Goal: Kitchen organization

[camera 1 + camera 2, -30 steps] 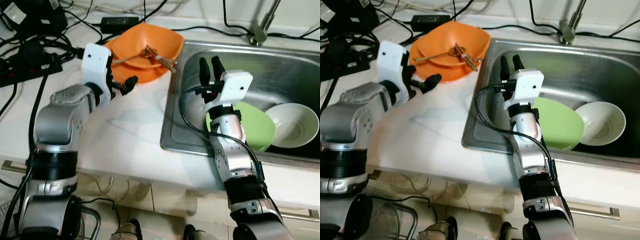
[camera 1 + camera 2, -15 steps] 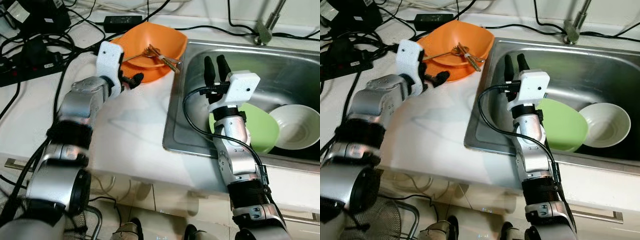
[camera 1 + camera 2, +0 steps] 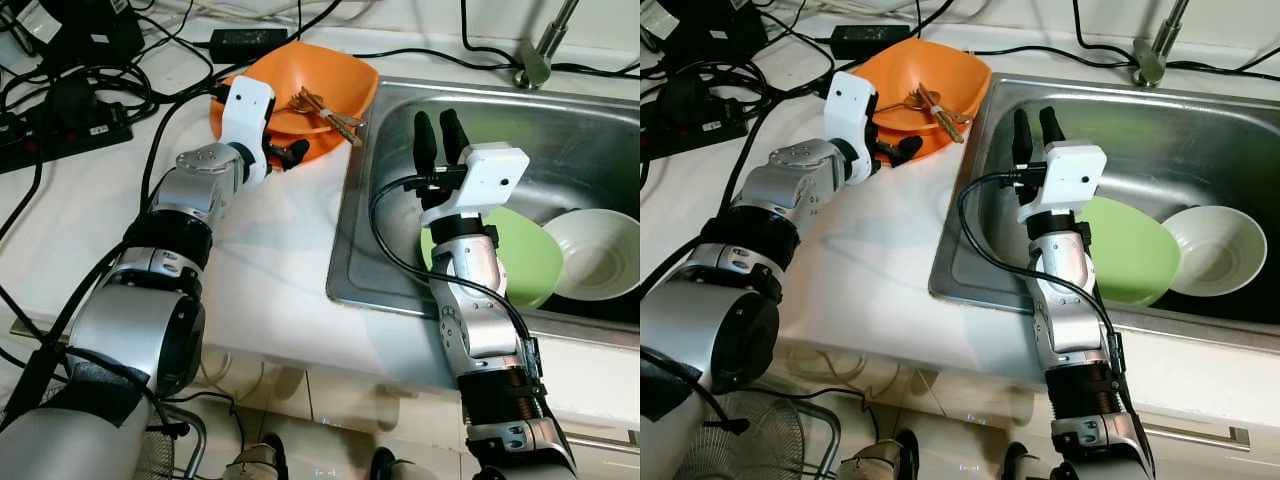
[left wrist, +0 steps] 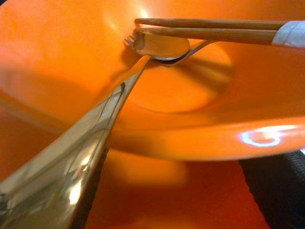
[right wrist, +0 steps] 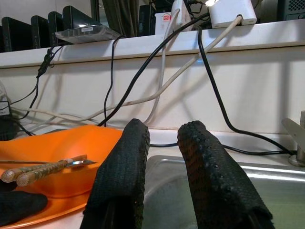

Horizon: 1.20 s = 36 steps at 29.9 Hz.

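Taking the steel sink (image 3: 560, 120) as the landmark, the nearest thing to the robot inside it is the green bowl (image 3: 515, 255), lying against the basin's near wall with a white bowl (image 3: 600, 250) just beside it toward the right; both look empty. The right gripper (image 3: 435, 135) stands upright over the basin's left part, just beyond the green bowl, its two black fingers (image 5: 128, 171) pointing up and away with a narrow gap between them and nothing held. Left of the sink, on the white counter (image 3: 270, 250), the left gripper (image 3: 290, 152) reaches out to the near rim of the orange bowl (image 3: 340, 80), which sits hard against the sink's far left corner with a shallower orange plate (image 3: 290, 125) beneath it. From the head views I cannot tell how wide this claw stands; the left wrist view shows a shiny spoon handle (image 4: 81, 157) running from right beside the camera up to the bowl's middle, but not whether the fingers have pinched it. The coming move seems to turn on that handle: its long axis runs from the bowl's centre out toward the left gripper, so the left arm is much the nearer and can take it end-on. Across the spoon's head lie wooden chopsticks (image 4: 205, 28), their length pointing toward the sink, and they would likely be disturbed if the spoon is pulled. Beyond the bowl, cables (image 3: 90, 90) trail over the counter, and the tap (image 3: 545, 40) rises behind the sink.
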Motion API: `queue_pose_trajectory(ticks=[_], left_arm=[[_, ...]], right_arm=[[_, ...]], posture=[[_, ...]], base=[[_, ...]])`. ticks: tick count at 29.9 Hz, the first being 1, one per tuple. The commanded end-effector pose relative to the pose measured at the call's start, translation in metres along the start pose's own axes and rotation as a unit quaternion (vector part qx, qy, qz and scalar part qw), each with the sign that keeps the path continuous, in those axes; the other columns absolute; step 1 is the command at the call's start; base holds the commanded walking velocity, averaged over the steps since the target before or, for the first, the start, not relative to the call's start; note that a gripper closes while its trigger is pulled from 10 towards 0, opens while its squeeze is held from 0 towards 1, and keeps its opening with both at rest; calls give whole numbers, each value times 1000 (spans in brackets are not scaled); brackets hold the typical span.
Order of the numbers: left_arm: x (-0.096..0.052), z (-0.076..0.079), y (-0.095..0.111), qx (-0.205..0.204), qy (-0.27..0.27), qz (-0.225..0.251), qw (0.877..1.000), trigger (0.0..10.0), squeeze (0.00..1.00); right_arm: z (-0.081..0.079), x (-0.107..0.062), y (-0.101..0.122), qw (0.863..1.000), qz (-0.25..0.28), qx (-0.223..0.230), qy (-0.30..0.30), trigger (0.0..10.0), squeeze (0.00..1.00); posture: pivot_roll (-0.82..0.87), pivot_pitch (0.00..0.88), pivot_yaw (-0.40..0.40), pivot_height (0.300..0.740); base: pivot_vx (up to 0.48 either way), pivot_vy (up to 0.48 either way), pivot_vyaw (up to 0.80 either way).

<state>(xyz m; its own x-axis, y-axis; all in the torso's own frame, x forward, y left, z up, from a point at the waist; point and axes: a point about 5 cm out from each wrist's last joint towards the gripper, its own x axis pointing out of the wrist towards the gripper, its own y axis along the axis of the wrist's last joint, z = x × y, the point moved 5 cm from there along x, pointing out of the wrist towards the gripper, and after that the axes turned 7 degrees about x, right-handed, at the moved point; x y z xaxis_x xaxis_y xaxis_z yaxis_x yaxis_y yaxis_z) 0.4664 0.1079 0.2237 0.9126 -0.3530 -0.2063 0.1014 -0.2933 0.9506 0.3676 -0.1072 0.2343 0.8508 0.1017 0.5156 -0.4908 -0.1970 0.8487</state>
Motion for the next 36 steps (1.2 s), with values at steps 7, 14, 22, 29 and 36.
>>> queue_pose_trajectory(ticks=[7, 14, 22, 29, 36], left_arm=[[1, 6, -15, 34, -26, -66, 997, 10000, 0], [-3, 2, -28, 1, -36, -95, 995, 10000, 0], [-10, 2, -45, -21, -66, -123, 990, 10000, 0], [-24, -6, -49, -37, -84, -134, 987, 10000, 0], [-60, -20, -44, -52, -67, -123, 989, 10000, 0]], right_arm=[[13, -32, -50, 995, -99, -2, -27, 10000, 0], [10, -30, -52, 995, -102, 3, -24, 10000, 0], [8, -27, -53, 994, -103, 6, -19, 10000, 0], [6, -23, -54, 995, -103, 9, -13, 10000, 0], [2, -19, -54, 995, -101, 12, -7, 10000, 0]], posture=[[117, 248, 126, 740], [135, 245, 127, 740], [150, 233, 128, 740], [173, 221, 124, 740], [190, 213, 112, 740]], base=[[0, 0, 0], [0, 0, 0], [0, 0, 0], [0, 0, 0], [0, 0, 0]])
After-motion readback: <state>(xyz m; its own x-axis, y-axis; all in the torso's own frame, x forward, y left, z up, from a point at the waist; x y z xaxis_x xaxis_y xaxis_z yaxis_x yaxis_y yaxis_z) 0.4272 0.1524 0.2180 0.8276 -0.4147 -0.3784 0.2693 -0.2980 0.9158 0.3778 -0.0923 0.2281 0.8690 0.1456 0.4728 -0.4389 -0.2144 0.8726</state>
